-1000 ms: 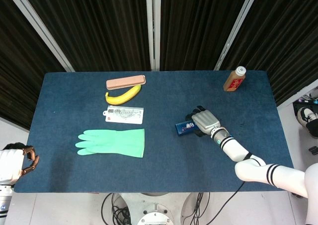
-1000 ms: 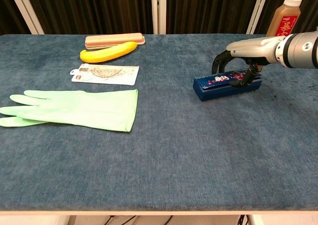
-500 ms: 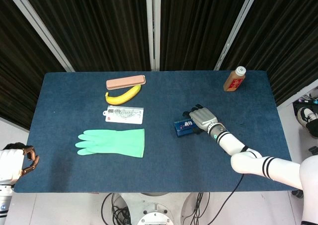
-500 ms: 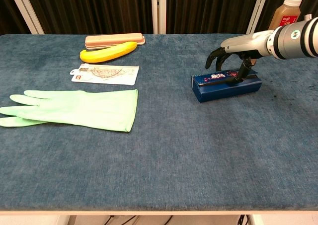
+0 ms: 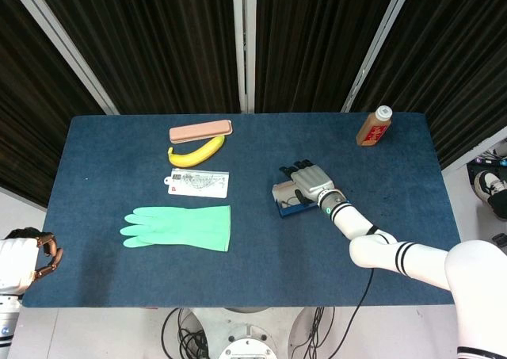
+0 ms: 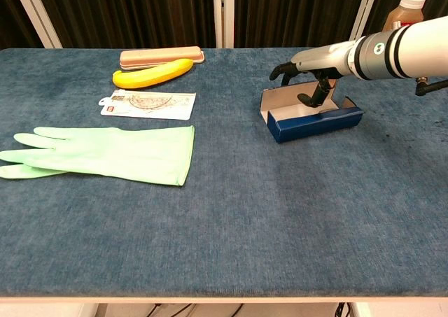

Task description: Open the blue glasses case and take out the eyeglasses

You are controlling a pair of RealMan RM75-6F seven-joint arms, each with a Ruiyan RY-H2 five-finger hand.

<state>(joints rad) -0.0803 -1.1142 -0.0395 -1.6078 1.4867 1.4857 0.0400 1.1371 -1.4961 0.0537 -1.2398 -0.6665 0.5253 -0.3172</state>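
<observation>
Chest view is showing the big change: the blue glasses case (image 6: 313,120) is now sitting open, its pale lid (image 6: 294,99) tipped up and back toward the far side, where a second ago the lid was lying flat and shut under the fingers. The right hand (image 6: 306,72) is reaching over the case from the right, and it appears to be holding the lid: curled fingers over the raised top edge, thumb dipping toward the open tray. It has also shifted leftward along the case since the earlier frames. The case itself is staying near where it was, right of centre on the table (image 6: 231,219), well apart from the green glove (image 6: 105,152). Head view is agreeing, with the hand (image 5: 305,183) covering most of the case (image 5: 287,208) and a light strip of lid showing at its left end. So the opening step is looking about done. The eyeglasses are not visible; the tray interior is mostly hidden behind the front wall and the hand. The next step is likely letting go of the lid. The left hand (image 5: 38,256) is idling off the table's near left corner, fingers curled in and holding nothing.
</observation>
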